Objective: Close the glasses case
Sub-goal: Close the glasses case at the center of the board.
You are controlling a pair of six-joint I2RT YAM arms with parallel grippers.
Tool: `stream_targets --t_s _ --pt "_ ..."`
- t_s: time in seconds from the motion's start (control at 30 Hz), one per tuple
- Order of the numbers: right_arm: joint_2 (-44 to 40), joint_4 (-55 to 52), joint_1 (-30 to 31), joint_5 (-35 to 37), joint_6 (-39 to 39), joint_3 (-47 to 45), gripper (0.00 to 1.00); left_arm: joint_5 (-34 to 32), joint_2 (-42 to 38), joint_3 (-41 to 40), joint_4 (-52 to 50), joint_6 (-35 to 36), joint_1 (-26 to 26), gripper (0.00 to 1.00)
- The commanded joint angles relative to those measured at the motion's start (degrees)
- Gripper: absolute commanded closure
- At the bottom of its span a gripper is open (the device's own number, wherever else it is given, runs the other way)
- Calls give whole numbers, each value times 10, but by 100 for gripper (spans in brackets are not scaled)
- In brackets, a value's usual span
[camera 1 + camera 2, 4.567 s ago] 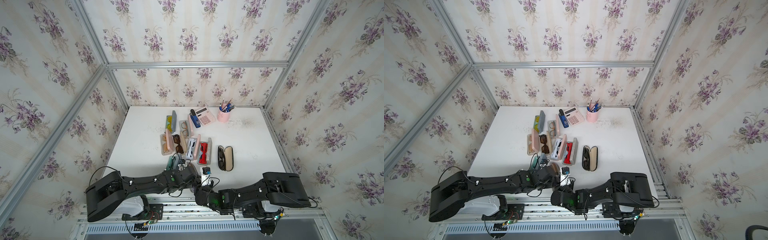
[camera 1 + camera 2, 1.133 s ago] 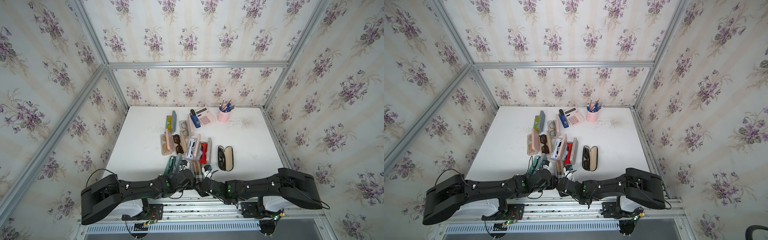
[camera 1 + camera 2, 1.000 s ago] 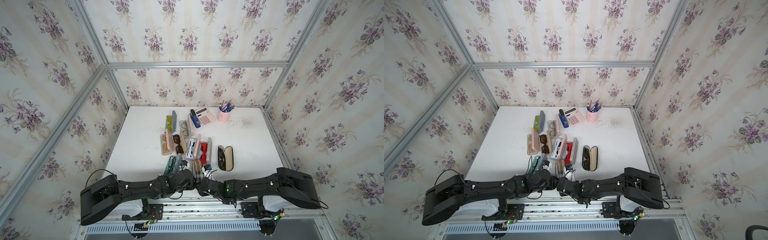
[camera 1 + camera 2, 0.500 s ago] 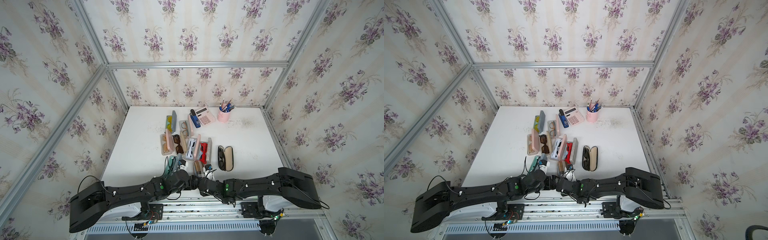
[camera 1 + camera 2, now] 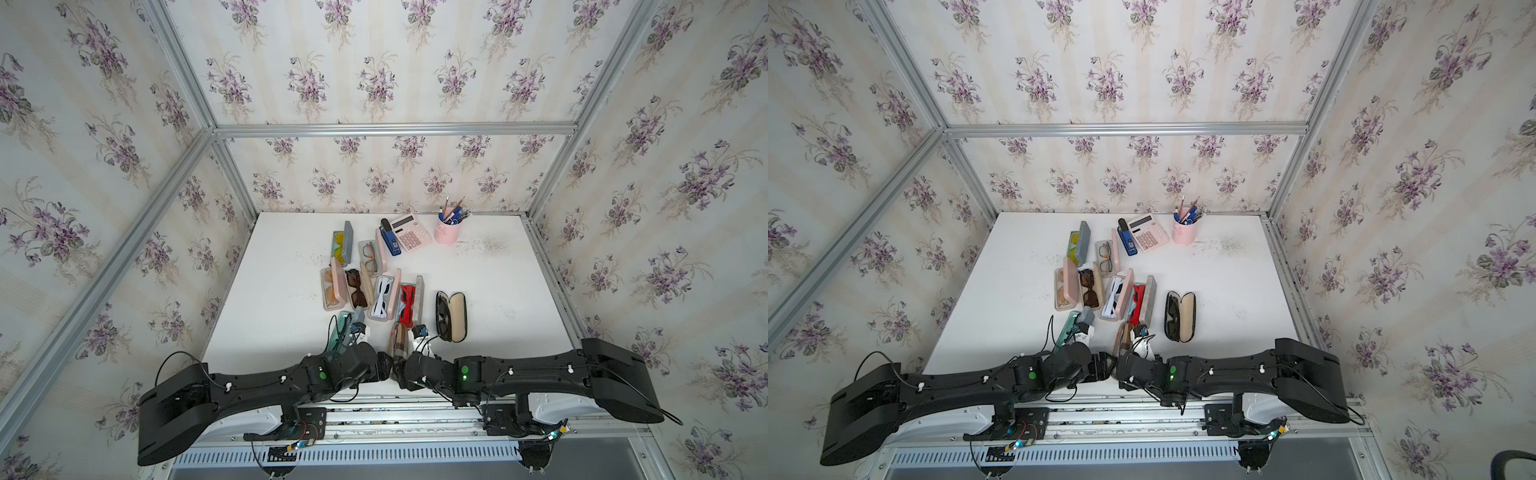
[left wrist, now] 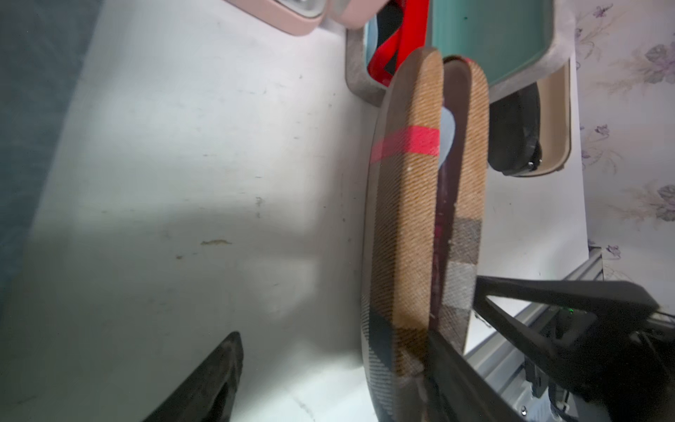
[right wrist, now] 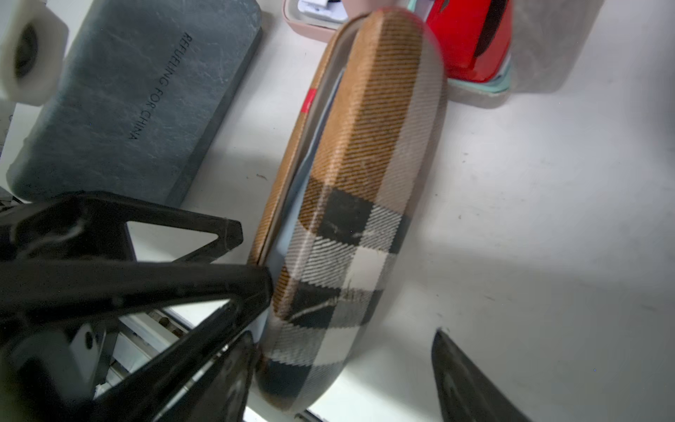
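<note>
- Left pincer (image 6: 332, 336): jaws wide, holding nothing, beside the near end of the glasses case (image 5: 397, 338).
- Glasses case: middle of the counter's (image 5: 270, 291) near edge, long axis running near to far, halves slightly ajar.
- Right pincer (image 7: 345, 334): wide, straddling that same end, gripping nothing; both arms equally near.

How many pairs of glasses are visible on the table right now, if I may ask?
7, each in an open case. Back: yellow-lensed pair, orange-framed pair. Middle row: pink-lensed pair, brown pair, white pair, red pair. Right: black pair. The nearly shut plaid case may hide more.
</note>
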Motion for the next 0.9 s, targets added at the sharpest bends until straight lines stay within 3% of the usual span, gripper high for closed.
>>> stream_targets --t_s 0.0,0.37,0.63,0.87 --pt "1 -17 0 15 -10 6 25 -19 7 -4 -19 -15 1 24" --pt "-23 10 0 11 -42 11 25 -23 -43 -31 -3 -14 1 18" --pt "-12 -17 -1 24 -69 21 25 -54 -136 -10 -97 -5 6 15" --pt "18 -36 -14 15 -170 47 21 -35 -128 25 -165 -6 19 16"
